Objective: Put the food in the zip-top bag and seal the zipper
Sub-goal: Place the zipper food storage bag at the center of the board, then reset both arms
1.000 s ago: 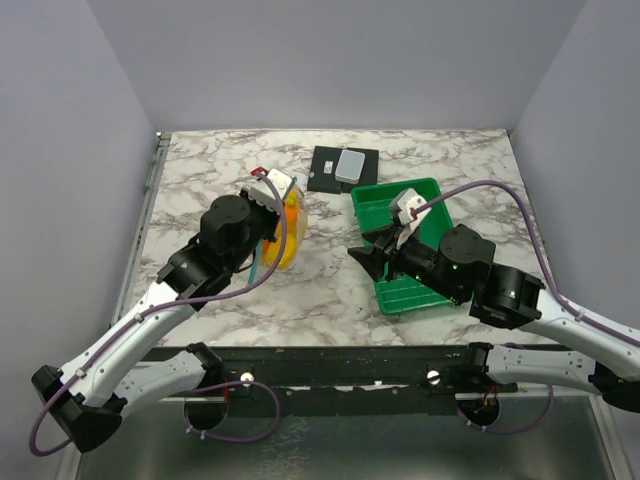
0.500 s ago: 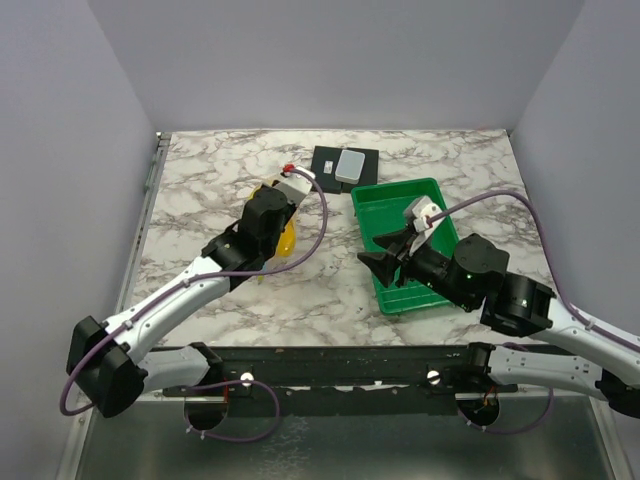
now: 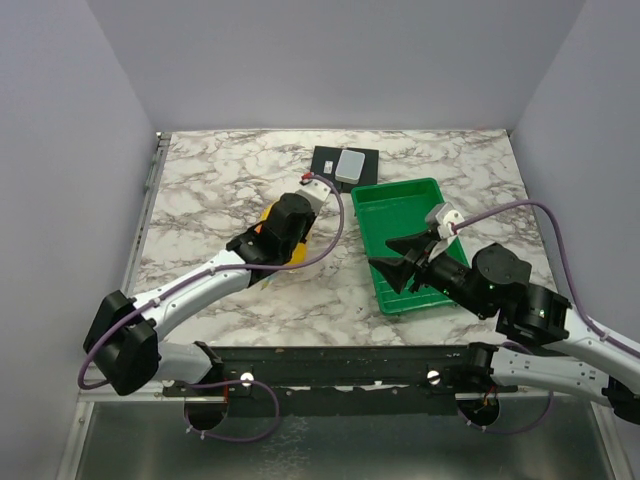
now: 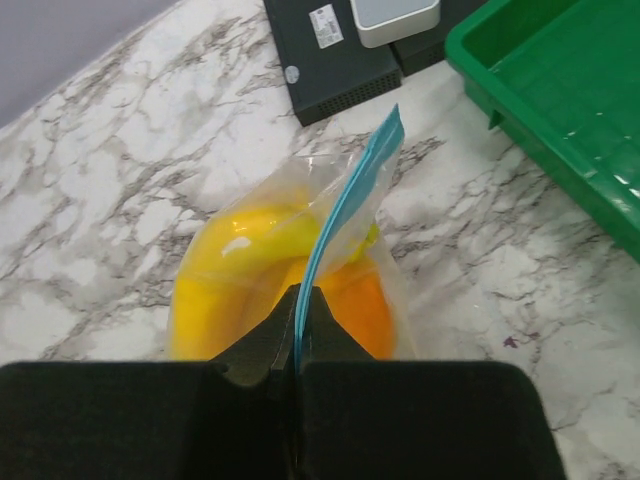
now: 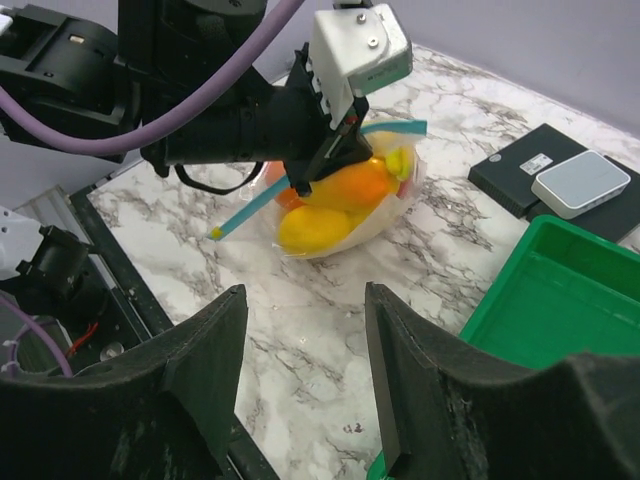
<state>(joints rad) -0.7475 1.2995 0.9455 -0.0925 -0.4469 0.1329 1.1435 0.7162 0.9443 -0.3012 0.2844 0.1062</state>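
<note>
A white table with grey marble veining was seen. The clear zip-top bag, filled with yellow and orange food, was held over it by the left gripper, left of centre. A green tray was laid to the right, and a flat black box was set just beyond the tray's far left corner.

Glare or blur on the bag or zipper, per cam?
Left wrist: small glare patch on the zip-top bag over the yellow food; zipper sharp; left gripper a dark, featureless mass at the lens. Right wrist: bag crisp, no strong glare; right gripper shadowed in the foreground. Top external: even soft light, but the left arm hides most of the bag.
</note>
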